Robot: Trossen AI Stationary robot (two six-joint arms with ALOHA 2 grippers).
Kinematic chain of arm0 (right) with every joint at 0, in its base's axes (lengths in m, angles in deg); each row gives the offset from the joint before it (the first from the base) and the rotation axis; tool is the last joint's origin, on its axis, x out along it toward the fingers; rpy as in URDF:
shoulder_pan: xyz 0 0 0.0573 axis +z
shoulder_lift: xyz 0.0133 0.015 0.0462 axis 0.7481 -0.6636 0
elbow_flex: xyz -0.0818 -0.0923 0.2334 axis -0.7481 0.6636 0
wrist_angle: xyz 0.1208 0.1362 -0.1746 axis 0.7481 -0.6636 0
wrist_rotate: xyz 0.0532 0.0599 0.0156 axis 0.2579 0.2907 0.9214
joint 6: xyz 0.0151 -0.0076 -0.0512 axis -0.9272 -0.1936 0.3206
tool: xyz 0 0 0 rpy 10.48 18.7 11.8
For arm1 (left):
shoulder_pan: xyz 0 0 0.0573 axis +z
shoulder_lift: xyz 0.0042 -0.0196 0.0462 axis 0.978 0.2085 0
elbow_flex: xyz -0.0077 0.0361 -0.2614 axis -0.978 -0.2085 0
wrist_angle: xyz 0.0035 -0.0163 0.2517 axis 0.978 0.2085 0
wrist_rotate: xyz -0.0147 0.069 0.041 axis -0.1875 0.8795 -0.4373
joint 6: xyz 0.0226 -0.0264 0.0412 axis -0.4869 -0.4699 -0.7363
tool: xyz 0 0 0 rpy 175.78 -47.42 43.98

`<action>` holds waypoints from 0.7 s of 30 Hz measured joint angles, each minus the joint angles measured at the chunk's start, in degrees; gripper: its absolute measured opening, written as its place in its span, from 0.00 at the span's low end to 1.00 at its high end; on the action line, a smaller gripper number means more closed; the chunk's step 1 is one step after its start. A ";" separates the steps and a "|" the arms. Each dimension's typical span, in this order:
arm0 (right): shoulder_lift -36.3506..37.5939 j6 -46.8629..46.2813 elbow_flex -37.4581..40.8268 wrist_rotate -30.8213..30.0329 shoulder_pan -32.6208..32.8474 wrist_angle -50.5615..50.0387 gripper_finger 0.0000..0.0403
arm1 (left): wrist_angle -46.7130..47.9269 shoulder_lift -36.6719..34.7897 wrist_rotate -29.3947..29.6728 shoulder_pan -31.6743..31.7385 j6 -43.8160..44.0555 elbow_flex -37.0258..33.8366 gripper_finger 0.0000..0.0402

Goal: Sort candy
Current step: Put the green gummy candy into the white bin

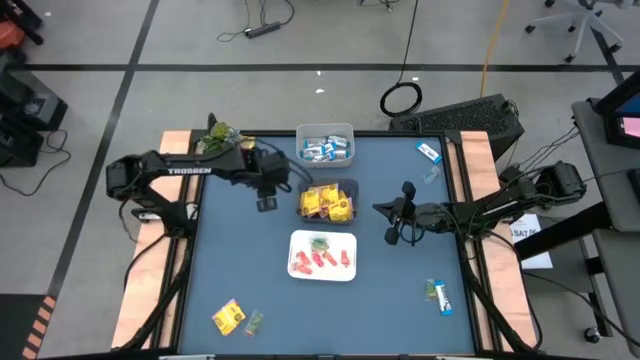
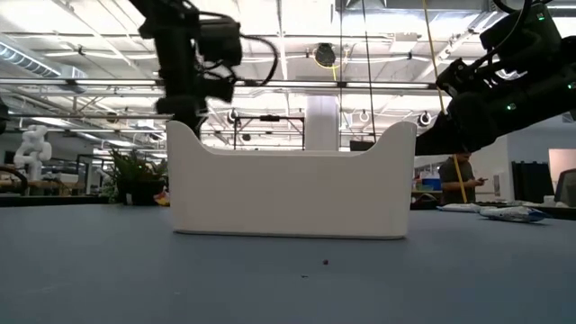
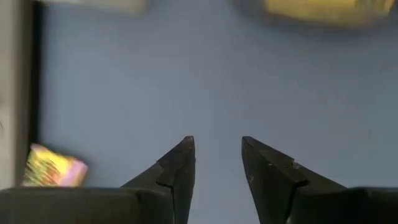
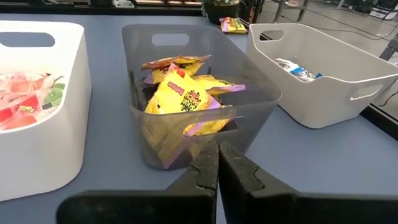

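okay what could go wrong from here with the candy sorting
The left gripper hangs open and empty beside the dark bin of yellow packets; swinging away, it might clip that bin's rim. The yellow packet at the table's near edge could get nudged off during a pick. The right gripper waits shut near the white bin of red pieces and might bump it.

"TROSSEN" — on left arm (image 1: 190, 170)
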 joint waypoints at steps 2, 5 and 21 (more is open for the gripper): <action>0.00 -0.02 -0.01 0.00 -0.01 -0.20 0.00 | 0.80 -0.50 0.00 -0.78 1.20 -2.35 0.35; 0.00 0.01 -0.01 0.02 0.01 -0.22 0.00 | 2.12 -0.90 0.00 -2.43 3.01 -5.60 0.35; 0.00 0.01 0.00 0.06 0.00 -0.24 0.00 | 12.01 -3.95 -19.77 -28.02 25.79 -8.56 0.34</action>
